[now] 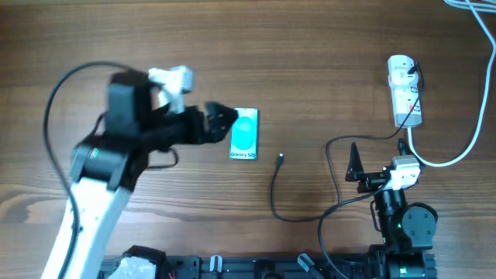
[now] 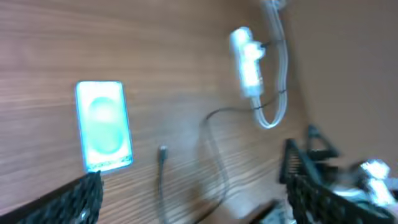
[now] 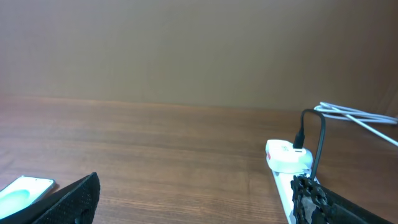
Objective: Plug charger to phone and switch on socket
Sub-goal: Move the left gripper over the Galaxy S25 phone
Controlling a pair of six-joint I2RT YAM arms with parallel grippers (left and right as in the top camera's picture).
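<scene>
Socket (image 3: 288,158): you see its white end on the wooden table (image 3: 186,137).
Charger (image 3: 303,127): arches up from the socket's top.
White cord (image 3: 357,117): behind the socket, rightward.
Phone (image 3: 22,190): far left of the socket.
Right gripper (image 3: 196,186): fingers spread wide.

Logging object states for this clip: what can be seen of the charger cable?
The charger is a thin black cable lying slack on the wooden table. Its small dark connector tip lies free beside the phone, apart from it, not plugged in. From there it curls toward the robot, then loops back toward the white socket. Nothing holds it.
</scene>
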